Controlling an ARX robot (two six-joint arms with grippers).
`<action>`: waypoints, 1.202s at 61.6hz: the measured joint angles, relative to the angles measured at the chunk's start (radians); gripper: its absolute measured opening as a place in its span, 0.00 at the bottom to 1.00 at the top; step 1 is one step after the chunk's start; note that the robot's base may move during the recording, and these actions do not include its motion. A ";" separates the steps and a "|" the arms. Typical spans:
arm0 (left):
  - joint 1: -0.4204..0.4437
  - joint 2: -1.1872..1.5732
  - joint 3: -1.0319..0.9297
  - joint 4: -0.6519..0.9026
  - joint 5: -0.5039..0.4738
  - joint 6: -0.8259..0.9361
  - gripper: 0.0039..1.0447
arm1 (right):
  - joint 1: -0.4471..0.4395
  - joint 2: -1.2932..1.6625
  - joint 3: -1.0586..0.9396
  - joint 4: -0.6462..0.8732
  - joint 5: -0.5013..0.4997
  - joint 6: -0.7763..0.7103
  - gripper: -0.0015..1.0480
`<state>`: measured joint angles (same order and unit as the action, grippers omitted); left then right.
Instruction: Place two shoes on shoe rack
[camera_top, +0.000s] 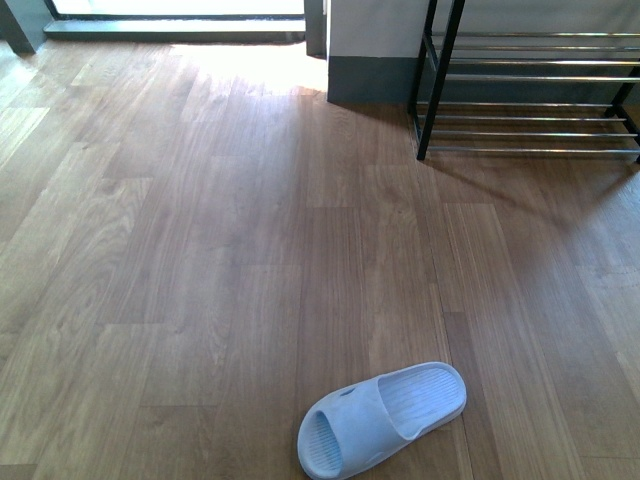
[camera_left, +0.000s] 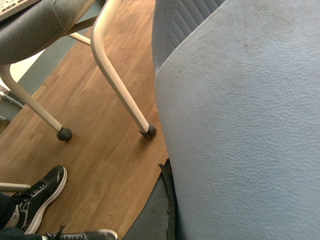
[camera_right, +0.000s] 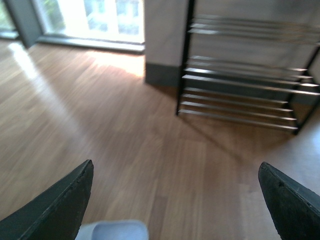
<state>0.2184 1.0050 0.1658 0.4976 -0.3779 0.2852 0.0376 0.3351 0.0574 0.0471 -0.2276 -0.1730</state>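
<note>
On the wooden floor (camera_top: 200, 250) close in front of the robot lies a pale blue slide slipper (camera_top: 385, 420), sole down, toe toward the left and well apart from the shoe rack (camera_top: 530, 90) against the far wall on the right. No grey sneakers show anywhere, so these slides seem to be the shoes in question. No shoe shows on the visible rods of the rack.

The right gripper (camera_right: 175, 164) hangs above the floor with its jaws spread wide and nothing between them. An edge of the blue slipper (camera_right: 112, 230) shows just beneath it, nearer one finger than the other. The step in hand appears to be picking up this slipper. To do it well, the arm would need to shift until the slipper sits midway between the fingers, turn the wrist across the slipper's narrow width, and close over the strap, which likely gives a firmer hold than the soft footbed.

The left wrist view is filled by a second slipper (camera_left: 240, 125), its textured strap and ribbed footbed pressed close to the camera. Only a dark part of the left gripper (camera_left: 155, 210) shows beside it, and whether those jaws clamp the slipper cannot be told. A chair leg (camera_left: 120, 75) and a person's black sneaker (camera_left: 42, 197) stand near, so the left arm should swing clear of them.
</note>
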 joint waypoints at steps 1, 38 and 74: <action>0.000 0.000 0.000 0.000 0.000 0.000 0.02 | 0.019 0.059 0.004 0.046 0.013 -0.017 0.91; 0.000 0.000 0.000 0.000 0.000 0.000 0.02 | 0.635 1.732 0.561 0.408 -0.022 -0.327 0.91; 0.000 0.000 0.000 0.000 0.000 0.002 0.02 | 0.546 2.273 0.918 0.323 0.137 -0.462 0.91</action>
<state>0.2184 1.0050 0.1658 0.4976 -0.3775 0.2867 0.5831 2.6080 0.9756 0.3702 -0.0906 -0.6353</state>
